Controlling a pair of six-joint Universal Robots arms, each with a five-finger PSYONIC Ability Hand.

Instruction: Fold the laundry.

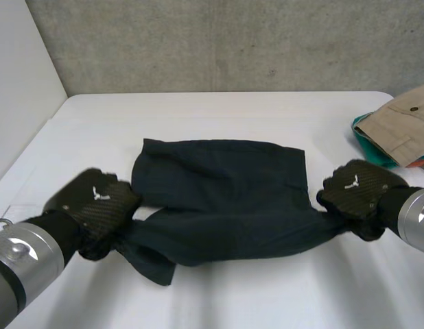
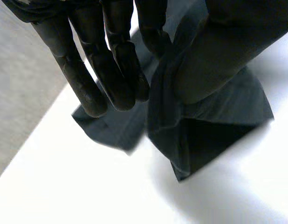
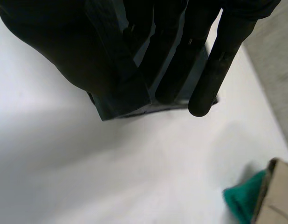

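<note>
Dark cloth (image 1: pixel 222 199), one piece, lies partly doubled over in the middle of the white worktop (image 1: pixel 267 288), with two hands on its near edge. The left hand (image 1: pixel 95 202) pinches the cloth's near left end between almost straight fingers and thumb. The right hand (image 1: pixel 356 188) clamps the near right corner the same way. At least three more garments sit at the far right: a tan one (image 1: pixel 404 123) on a teal one (image 1: pixel 370 140) and an orange-red one.
</note>
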